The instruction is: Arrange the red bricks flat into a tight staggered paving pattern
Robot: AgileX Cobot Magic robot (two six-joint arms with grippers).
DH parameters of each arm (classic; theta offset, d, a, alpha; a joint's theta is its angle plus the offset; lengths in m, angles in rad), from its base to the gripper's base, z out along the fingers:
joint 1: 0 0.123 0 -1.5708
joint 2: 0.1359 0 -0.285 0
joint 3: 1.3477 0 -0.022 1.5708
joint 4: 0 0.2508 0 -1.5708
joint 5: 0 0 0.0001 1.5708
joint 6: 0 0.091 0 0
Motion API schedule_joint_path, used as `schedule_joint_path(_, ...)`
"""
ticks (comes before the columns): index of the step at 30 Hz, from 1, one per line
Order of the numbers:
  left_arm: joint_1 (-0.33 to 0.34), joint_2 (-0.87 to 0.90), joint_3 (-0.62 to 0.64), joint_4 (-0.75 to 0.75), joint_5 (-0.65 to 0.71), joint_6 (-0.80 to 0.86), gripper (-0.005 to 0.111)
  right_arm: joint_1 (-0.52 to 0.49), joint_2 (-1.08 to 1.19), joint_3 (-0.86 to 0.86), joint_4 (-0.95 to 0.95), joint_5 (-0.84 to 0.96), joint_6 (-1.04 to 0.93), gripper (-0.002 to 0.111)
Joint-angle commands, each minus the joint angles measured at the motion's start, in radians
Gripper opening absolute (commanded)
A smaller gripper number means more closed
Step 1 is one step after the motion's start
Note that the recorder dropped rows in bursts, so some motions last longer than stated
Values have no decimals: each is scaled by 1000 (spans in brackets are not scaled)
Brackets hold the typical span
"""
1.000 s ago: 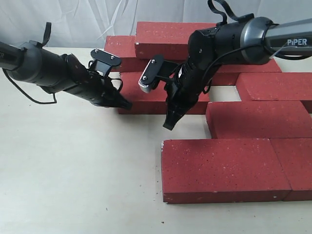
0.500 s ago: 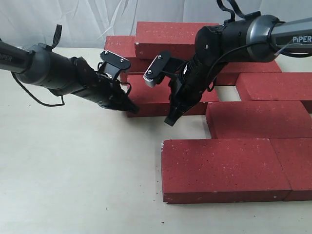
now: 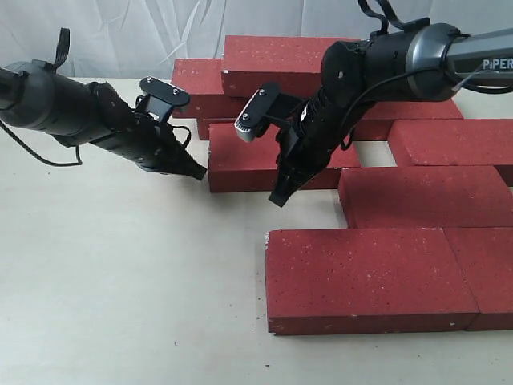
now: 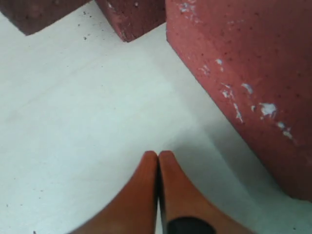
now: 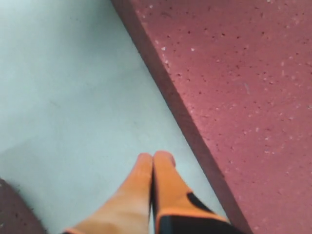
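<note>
- Most of the red bricks (image 3: 419, 196) lie flat on the pale worktop (image 3: 120, 281). They cover its right half and run toward the back in rough rows, with bare gaps between some of them.
- The nearest brick (image 3: 369, 277) is the big one in front. A second one butts against its right end and runs out of view.
- The middle brick (image 3: 244, 156) sits between the two arms, its left end sticking out past the bricks in front of it.
- More bricks sit behind it, close to the white cloth (image 3: 120, 32) at the back.
- The left gripper (image 3: 195, 172) comes in low from the left. Its fingers are pressed together with nothing between them.
- Its tip is down by the worktop, just beside the left end of the middle brick.
- In the left wrist view, a strip of bare worktop separates the orange fingertips (image 4: 148, 163) from that brick's chipped, white-flecked side.
- The right gripper (image 3: 278, 195) reaches down from the right, its arm crossing above the middle brick. It is also closed tight and holds nothing.
- Its tip points at the worktop by the near long edge of the middle brick, in the gap before the nearest brick.
- In the right wrist view, the closed fingertips (image 5: 163, 163) hang over bare worktop. A brick's long edge runs just beside them, but I cannot tell which brick it is.
</note>
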Motion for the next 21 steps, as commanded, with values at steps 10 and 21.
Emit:
schedule_joint_path(10,-45,-12,-35,-23,-76,-5,0,-47,-96,-3,-36,62,72,-1)
schedule_joint_path(21,-45,-6,-41,-12,-56,-1,0,-106,-110,-3,-23,92,119,-1)
